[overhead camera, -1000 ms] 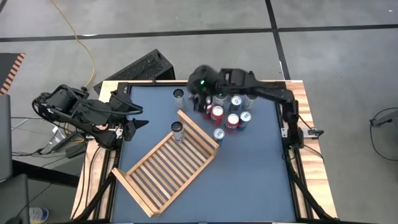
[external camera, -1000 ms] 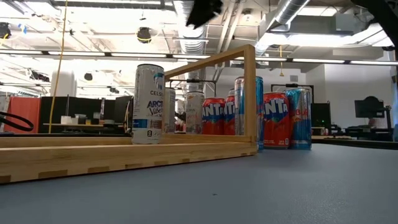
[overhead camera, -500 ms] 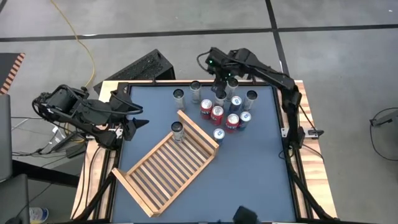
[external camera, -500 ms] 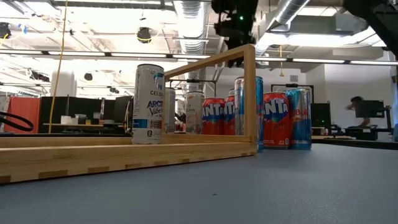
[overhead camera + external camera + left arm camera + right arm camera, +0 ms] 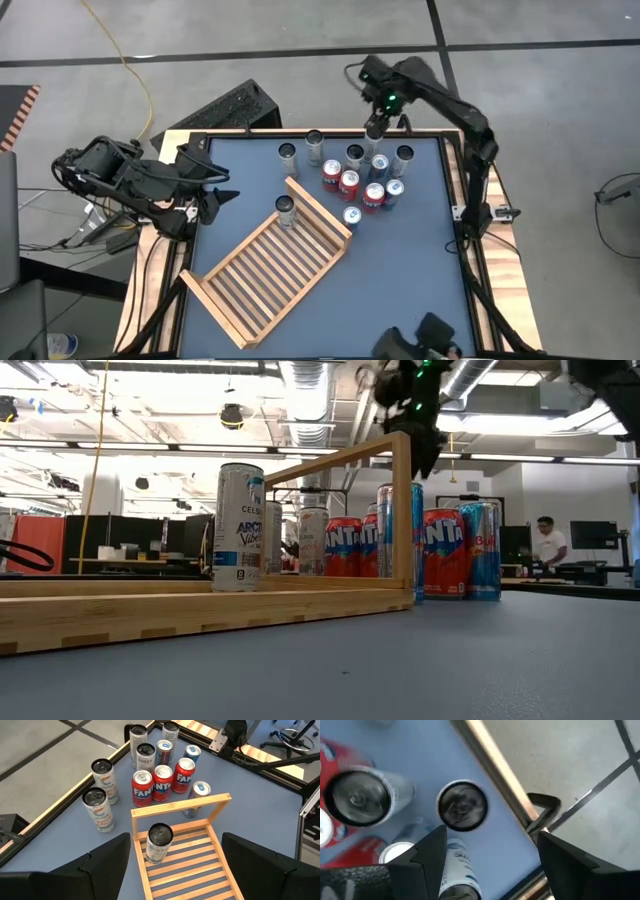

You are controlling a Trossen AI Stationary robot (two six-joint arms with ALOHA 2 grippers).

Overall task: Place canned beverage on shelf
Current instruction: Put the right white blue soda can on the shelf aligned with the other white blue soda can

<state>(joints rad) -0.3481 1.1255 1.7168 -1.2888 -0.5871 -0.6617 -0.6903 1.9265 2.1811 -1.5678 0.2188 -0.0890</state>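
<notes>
Cans [image 5: 362, 181] cluster at the shelf's [image 5: 270, 265] two o'clock. Right claw [image 5: 376, 128] hovers spread above them; left claw [image 5: 222, 187] waits spread at nine o'clock.

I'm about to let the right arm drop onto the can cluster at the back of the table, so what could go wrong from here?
1. The cans stand packed tightly; the open right gripper coming down could knock over neighbours.
2. One can already stands in the shelf by its tall end frame; a carried can could clip that frame or topple it.
3. The left gripper waits, open, near the shelf's left side, a possible collision during placement.
</notes>
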